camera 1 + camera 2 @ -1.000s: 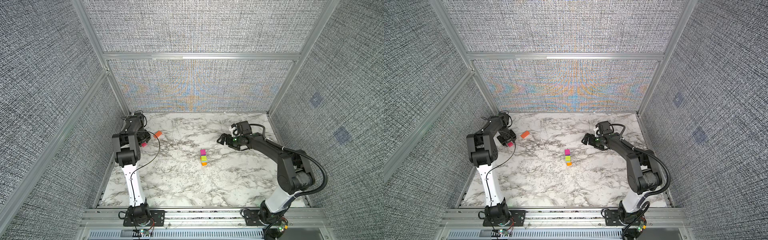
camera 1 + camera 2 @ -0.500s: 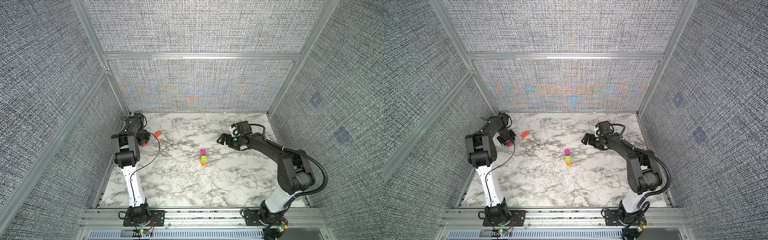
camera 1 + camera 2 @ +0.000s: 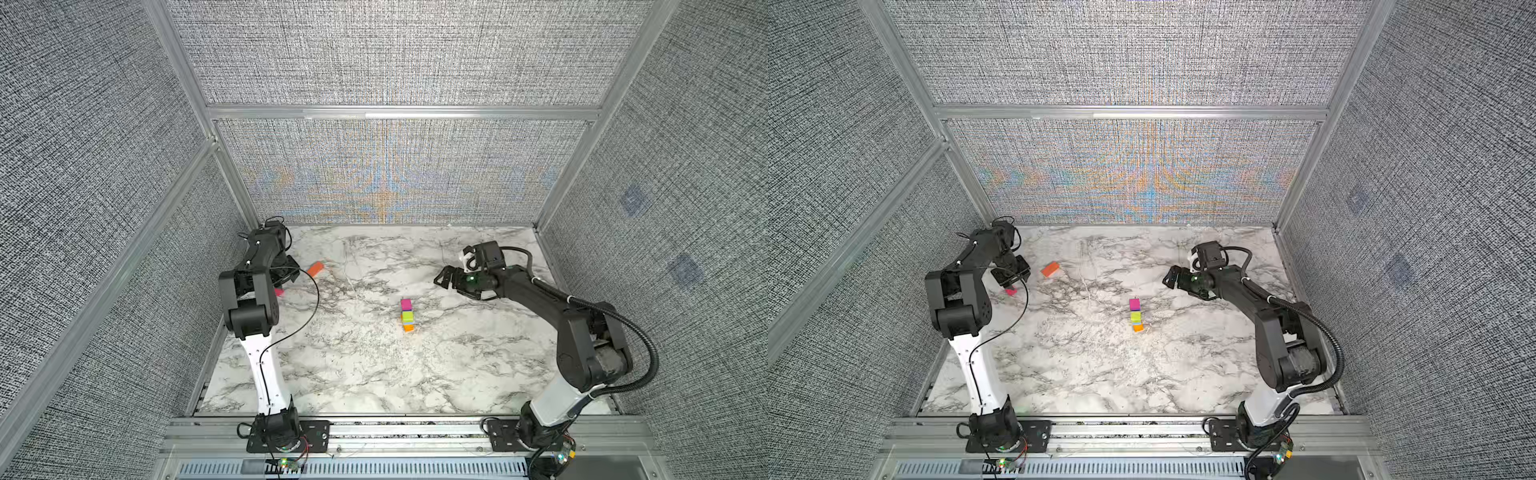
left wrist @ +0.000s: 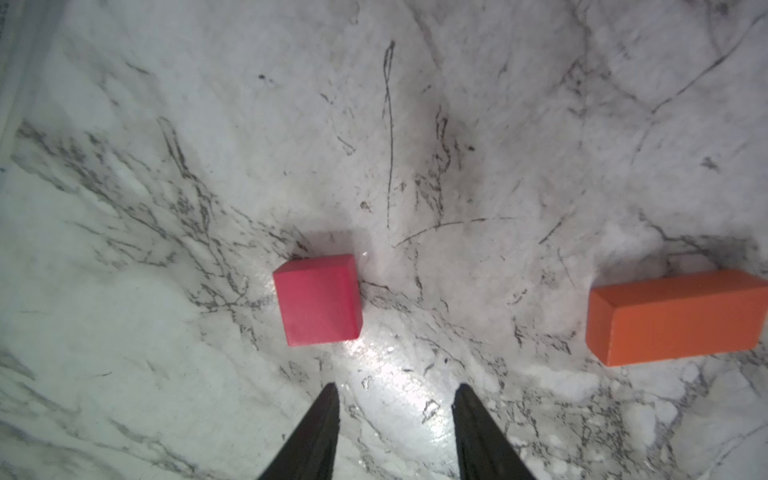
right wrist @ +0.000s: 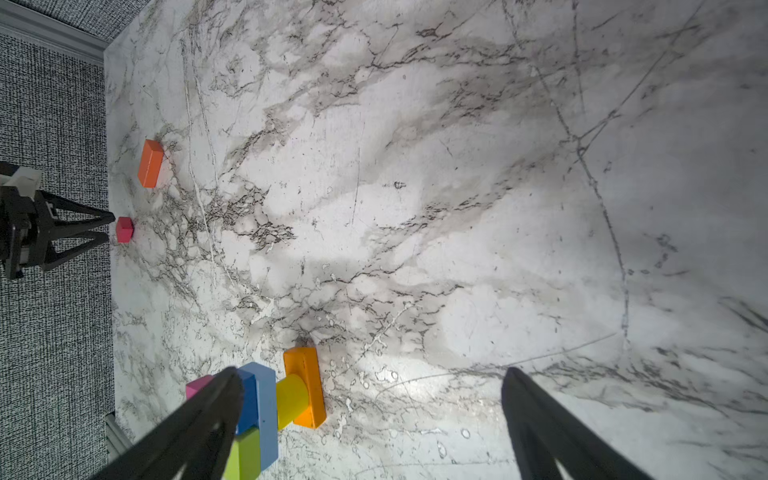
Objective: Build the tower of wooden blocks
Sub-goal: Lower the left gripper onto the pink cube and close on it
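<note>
Hovering over the table (image 3: 374,374), our left gripper (image 4: 395,388) has its fingers slightly apart, nothing between them. We see the red cube (image 4: 318,300) just ahead of its tips, the orange slab (image 4: 673,318) lying off to one side. Our right gripper (image 5: 372,374) is spread wide, empty. The tower (image 3: 407,315) stands mid-table, magenta on top, nearer the right gripper, well apart from the left.
</note>
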Motion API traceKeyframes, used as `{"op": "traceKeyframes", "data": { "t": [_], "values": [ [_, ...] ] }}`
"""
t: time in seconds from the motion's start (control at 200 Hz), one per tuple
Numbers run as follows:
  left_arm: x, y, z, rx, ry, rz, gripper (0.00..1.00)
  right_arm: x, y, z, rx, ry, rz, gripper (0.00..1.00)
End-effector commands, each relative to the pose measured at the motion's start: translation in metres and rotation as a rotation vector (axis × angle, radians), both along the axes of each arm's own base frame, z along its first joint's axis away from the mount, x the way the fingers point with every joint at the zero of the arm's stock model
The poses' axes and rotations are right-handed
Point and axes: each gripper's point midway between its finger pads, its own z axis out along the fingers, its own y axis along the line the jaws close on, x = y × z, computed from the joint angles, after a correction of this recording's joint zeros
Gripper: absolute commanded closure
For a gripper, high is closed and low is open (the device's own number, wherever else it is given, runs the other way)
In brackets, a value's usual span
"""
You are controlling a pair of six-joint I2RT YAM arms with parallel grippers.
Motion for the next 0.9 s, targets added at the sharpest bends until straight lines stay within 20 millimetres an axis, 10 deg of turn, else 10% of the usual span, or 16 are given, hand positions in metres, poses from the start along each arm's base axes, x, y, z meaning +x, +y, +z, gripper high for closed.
{"op": "traceKeyframes", "data": {
  "t": [0.0,0.895],
  "values": [
    [-0.003,0.000,-0.005,-0.003,0.028,-0.015,0.51,-0.006,0.001,-0.002,-0.001,0.015,0.019,0.01],
    [-0.015,0.030,-0.008,0.042,0.061,0.039,0.45,-0.005,0.005,-0.008,0.018,0.029,0.027,0.01]
  ]
}}
